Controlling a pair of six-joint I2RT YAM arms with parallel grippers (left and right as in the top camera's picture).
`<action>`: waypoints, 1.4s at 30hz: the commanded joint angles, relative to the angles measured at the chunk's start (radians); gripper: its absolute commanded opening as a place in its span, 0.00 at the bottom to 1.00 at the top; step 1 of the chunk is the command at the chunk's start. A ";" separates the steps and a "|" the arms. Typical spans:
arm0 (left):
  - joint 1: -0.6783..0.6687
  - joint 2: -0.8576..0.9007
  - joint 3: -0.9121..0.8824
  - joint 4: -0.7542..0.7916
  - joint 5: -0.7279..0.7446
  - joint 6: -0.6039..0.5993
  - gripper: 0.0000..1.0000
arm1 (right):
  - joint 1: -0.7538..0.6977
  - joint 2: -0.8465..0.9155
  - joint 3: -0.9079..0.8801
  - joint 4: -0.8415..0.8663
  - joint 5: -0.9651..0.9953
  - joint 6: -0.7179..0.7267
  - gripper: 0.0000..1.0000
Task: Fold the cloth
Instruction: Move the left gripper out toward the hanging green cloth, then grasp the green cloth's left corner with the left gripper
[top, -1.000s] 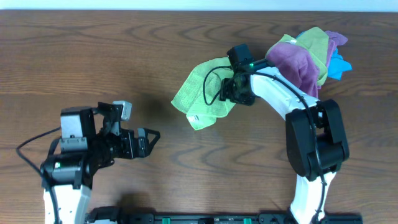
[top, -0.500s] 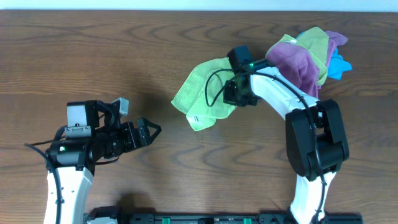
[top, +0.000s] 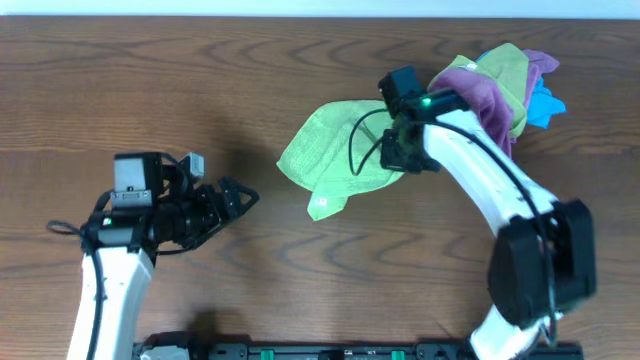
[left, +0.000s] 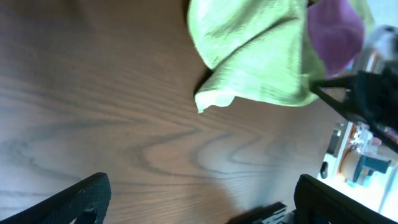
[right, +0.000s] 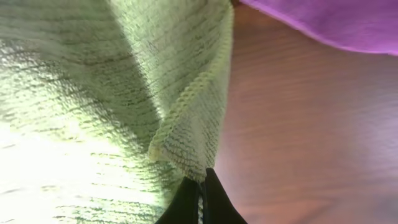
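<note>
One green cloth (top: 335, 155) lies bunched and uneven a little right of the middle of the table (top: 150, 80). Its right edge is lifted off the wood and its lower corner hangs toward the front. That raised edge is pinched in the right gripper (top: 405, 155). In the wrist view the two fingertips (right: 199, 198) sit pressed together with a fold of the green weave running down into them. Just behind that arm is a pile (top: 500, 75) of other cloths, a purple cloth (top: 480, 100) on top, near the green one.

Well to the left, the left gripper (top: 238, 193) hovers well above the table with its jaws spread wide and nothing between them, aimed at the cloth.

Judging by this, the step in hand is lifting the cloth by its edge and spreading it. No fold has been made yet. The next move likely calls for the left arm to reach in and take the near loose corner so both arms can stretch the cloth flat.
</note>
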 joint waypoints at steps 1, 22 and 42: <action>-0.039 0.064 0.013 0.020 0.005 -0.071 0.95 | -0.004 -0.039 0.010 -0.034 0.082 0.016 0.02; -0.421 0.221 0.013 0.289 -0.034 -0.309 0.95 | -0.041 -0.077 0.010 -0.157 0.298 0.132 0.01; -0.657 0.494 0.013 0.585 -0.022 -0.538 0.95 | -0.041 -0.077 0.010 -0.135 0.201 0.132 0.02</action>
